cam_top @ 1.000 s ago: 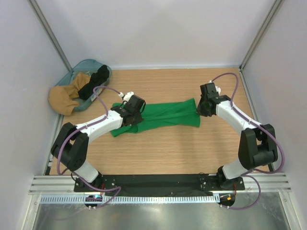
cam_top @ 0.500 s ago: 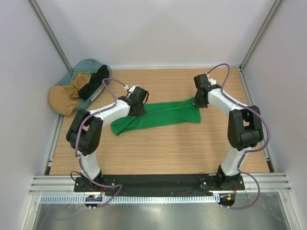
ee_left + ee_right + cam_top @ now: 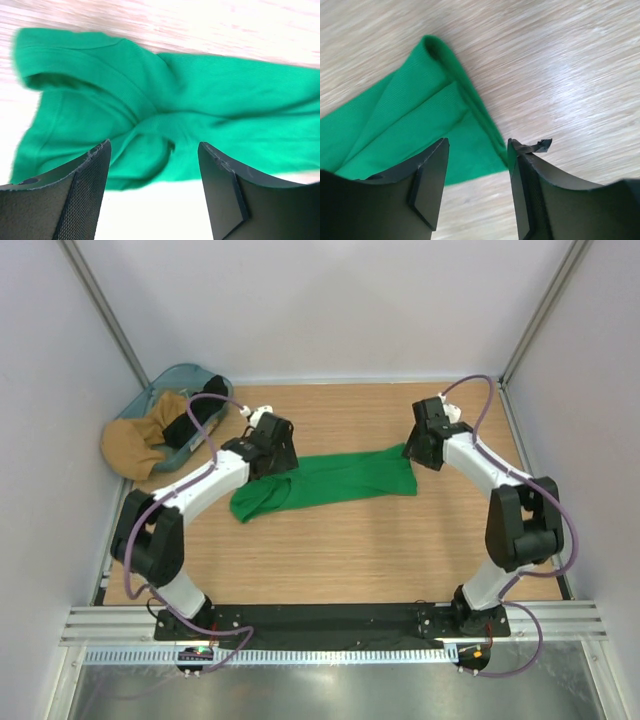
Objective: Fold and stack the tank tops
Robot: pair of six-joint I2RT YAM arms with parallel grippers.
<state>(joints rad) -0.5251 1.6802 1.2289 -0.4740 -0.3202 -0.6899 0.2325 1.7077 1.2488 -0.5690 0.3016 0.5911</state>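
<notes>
On the wooden worktop, one green tank top is lying as a long folded strip. Two pincers are open and empty at its ends: the left pincer is just drawing back and the right pincer is closing on the cloth. One black tank top is waiting in the basket.

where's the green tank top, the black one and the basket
green tank top (image 3: 340,478): top external view, middle of the stretched-out cloth
black tank top (image 3: 195,418): top external view, its bunched middle
basket (image 3: 188,368): top external view, its far rim
</notes>
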